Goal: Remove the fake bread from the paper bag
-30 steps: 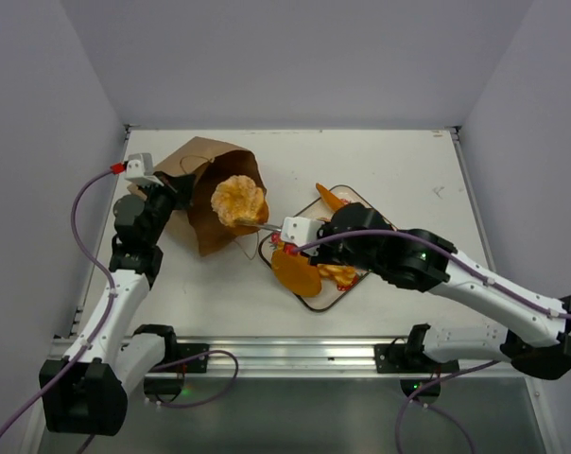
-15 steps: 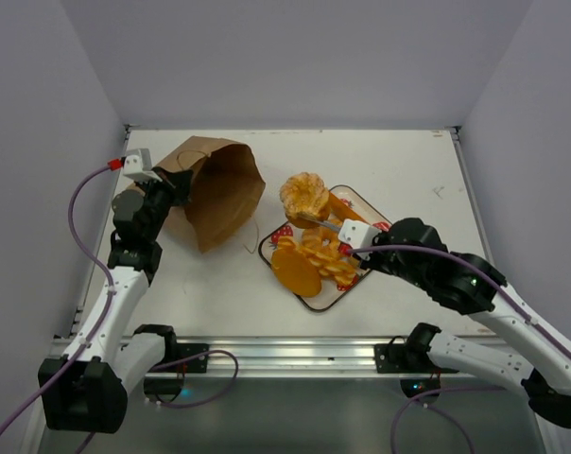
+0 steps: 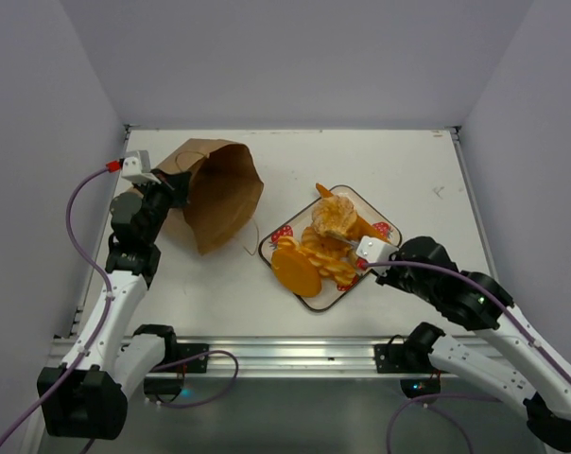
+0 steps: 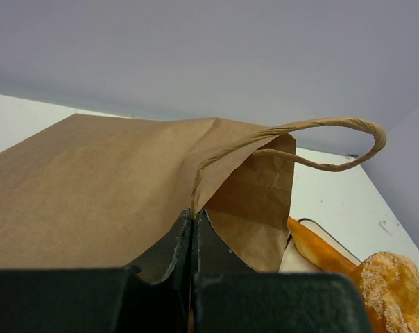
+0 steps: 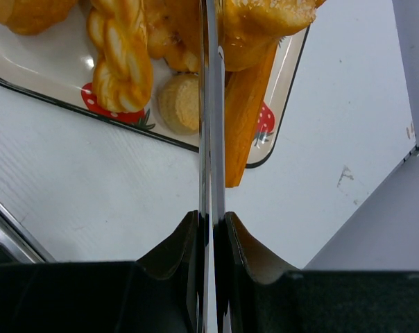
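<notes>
Where the right arm comes in from the near table edge: the right hand (image 3: 344,236) is over the near-right part of the tray (image 3: 385,230).
Right hand state: its thin fingers (image 5: 206,139) are drawn narrow and closed on the edge of a sugared bun (image 3: 335,216).
Table (image 3: 210,293): white; it carries the tray and the bag.
Flat disc (image 3: 295,272): the nearest bread piece, on the tray's near-left side and lapping over the rim.
Braided loaf (image 5: 123,52): lies in the tray, just beside a small round bun (image 5: 180,103).
Sugared bun: above the middle of the tray, over the other pieces. Whether it rests on them I cannot tell.
Baguette (image 5: 244,118): under the sugared bun, with one end poking past the tray's rim.
Paper bag (image 3: 219,189): on its side at the far left of the table, near the tray but apart from it, mouth turned toward the tray.
Bag handle (image 4: 320,125): loops out over the open mouth.
Bag's inside: in shadow, contents cannot be told.
Left hand (image 3: 172,186): at the bag's far-left rim, fingers pressed together on the paper edge.
</notes>
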Controlling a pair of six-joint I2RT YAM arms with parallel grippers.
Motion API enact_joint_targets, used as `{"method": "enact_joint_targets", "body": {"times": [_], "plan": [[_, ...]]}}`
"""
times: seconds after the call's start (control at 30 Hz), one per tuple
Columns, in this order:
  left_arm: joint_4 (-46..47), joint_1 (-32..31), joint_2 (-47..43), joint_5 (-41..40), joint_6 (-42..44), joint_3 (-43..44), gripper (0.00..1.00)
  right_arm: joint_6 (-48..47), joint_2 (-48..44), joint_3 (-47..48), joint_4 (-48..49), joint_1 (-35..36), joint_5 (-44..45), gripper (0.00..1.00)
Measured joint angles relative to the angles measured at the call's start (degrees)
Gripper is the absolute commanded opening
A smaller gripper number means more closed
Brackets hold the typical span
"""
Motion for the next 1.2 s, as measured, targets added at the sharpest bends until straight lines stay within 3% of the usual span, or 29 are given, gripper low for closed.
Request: {"method": "enact_joint_targets", "body": {"times": [0.13, 0.23, 0.3, 0.4, 0.53, 0.87, 1.2], "plan": [[-0.31, 0.0, -0.07, 0.09, 0.02, 0.0, 0.0, 0.02, 0.0, -2.01, -0.11, -0.42, -0.35, 0.03], [-0.42, 0.0, -0.13, 0.26, 0.02, 0.0, 0.0, 0.11, 0.13, -3.54, -0.26, -0.44, -0.39, 0.12], [-0.52, 0.0, -0.26, 0.42, 0.0, 0.0, 0.0, 0.35, 0.2, -4.24, -0.42, -0.44, -0.35, 0.26], [-0.52, 0.0, -0.44, 0.52, 0.0, 0.0, 0.0, 0.79, 0.31, -4.59, -0.39, -0.44, -0.31, 0.38], [-0.55, 0.0, -0.44, 0.87, -0.02, 0.0, 0.0, 1.09, 0.13, -4.59, -0.35, -0.44, -0.15, 0.44], [-0.59, 0.0, -0.98, 1.42, -0.02, 0.0, 0.0, 1.33, 0.39, -3.15, -0.35, -0.76, -0.85, 0.46], [-0.57, 0.0, -1.2, 2.89, 0.0, 0.0, 0.0, 1.49, 1.49, 4.07, -0.33, -0.87, -2.47, 0.44]]}}
